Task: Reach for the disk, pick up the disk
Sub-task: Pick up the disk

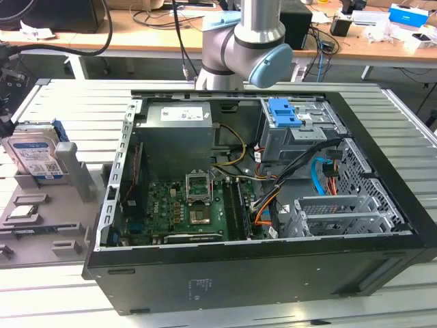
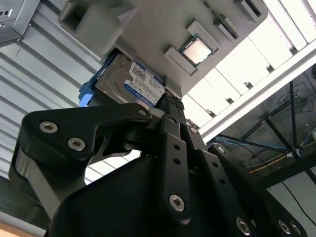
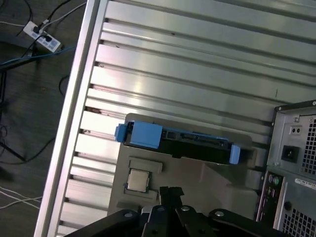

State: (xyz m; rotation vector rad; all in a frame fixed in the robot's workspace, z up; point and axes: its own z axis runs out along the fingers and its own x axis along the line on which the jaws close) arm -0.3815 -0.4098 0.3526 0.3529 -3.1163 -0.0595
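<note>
Slotted aluminium bench [image 1: 68,102], open PC case [image 1: 273,260] lying on it nearest me, blue latch plate [image 1: 283,113] inside at the back. Grey fixture tray [image 1: 75,205] sits just beside the case on the exterior view's left, with a small square chip [image 1: 24,212] seated in a pocket.

The disk [image 1: 34,154] stands on edge in a slot at the tray's far end, tilted back a little. It has a silver metal body, a white-and-blue label facing the room and blue plastic rails on both sides. In the first wrist view it's edge-on [image 3: 177,143], a blue rail end at each side.

The gripper [image 3: 171,190] hangs over the tray near the chip, short of the disk and not touching it. Its fingertips look pressed together, nothing between them. In the second wrist view the tips [image 2: 170,101] sit just by the label edge.

Arm base is behind the case, cluttered desks beyond.
</note>
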